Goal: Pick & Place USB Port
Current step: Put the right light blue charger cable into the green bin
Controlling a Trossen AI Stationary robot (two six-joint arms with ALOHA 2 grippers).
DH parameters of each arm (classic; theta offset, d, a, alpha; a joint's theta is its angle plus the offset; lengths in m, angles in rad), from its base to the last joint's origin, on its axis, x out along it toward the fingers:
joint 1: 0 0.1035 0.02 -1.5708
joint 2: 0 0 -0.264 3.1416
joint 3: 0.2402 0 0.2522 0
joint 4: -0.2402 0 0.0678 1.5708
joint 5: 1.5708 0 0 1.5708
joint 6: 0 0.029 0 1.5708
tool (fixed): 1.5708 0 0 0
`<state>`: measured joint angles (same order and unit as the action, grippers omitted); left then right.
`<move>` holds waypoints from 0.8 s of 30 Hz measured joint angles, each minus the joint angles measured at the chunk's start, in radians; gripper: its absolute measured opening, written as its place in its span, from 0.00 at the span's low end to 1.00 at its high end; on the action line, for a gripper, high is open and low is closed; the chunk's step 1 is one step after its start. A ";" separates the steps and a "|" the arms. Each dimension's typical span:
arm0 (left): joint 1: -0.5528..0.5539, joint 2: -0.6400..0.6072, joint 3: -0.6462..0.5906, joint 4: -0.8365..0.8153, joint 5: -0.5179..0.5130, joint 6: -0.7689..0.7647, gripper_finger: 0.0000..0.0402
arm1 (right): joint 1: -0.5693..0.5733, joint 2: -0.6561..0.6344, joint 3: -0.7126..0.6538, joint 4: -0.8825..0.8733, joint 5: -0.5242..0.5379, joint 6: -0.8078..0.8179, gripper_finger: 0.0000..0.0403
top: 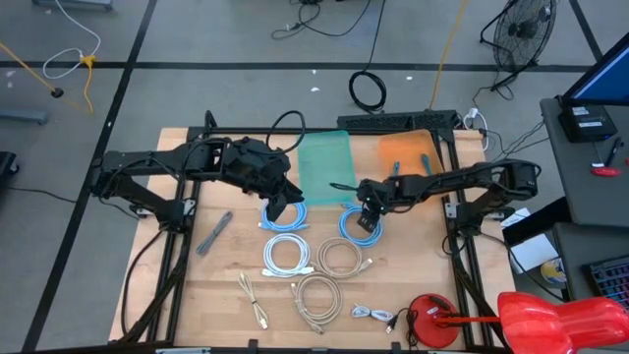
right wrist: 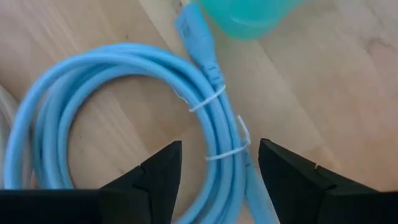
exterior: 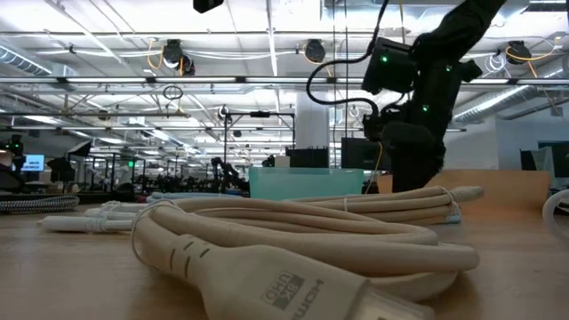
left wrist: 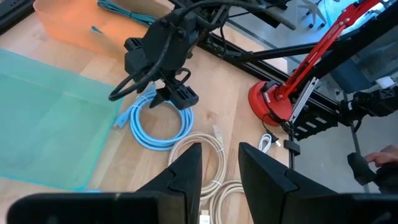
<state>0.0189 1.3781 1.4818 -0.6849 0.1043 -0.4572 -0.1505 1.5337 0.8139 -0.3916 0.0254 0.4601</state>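
Wooden table: right arm reaches in from the right, bent down at mid-table, right gripper jaws wide apart and empty, directly over the coiled light-blue cable just beside the translucent teal bin. To do it well: drop straight, straddle the tied bundle at the white ties, close evenly. Left gripper hovers part open, empty, over the second blue coil.

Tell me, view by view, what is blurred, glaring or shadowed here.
Low view: the beige cable up close is soft, ceiling lights glare. Right wrist view: the right gripper reads as blurred dark fingers over a fairly sharp blue cable. High view: evenly lit, faint shadows under the arms. Left wrist view: the left gripper is blurred, the table sharp.
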 joint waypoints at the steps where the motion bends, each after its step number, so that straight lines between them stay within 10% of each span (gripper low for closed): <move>1: 0.000 0.000 0.000 0.000 0.000 0.000 0.26 | 0.000 0.000 -0.015 0.013 0.001 0.003 0.51; 9: 0.000 0.000 0.000 0.002 -0.001 0.000 0.26 | 0.001 -0.004 -0.107 0.085 0.008 0.062 0.47; 24: 0.000 0.000 0.000 0.005 -0.028 0.001 0.26 | 0.008 -0.007 -0.116 0.071 -0.123 0.152 0.09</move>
<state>0.0189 1.3781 1.4818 -0.6800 0.0765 -0.4564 -0.1429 1.5262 0.6983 -0.3209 -0.0978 0.6126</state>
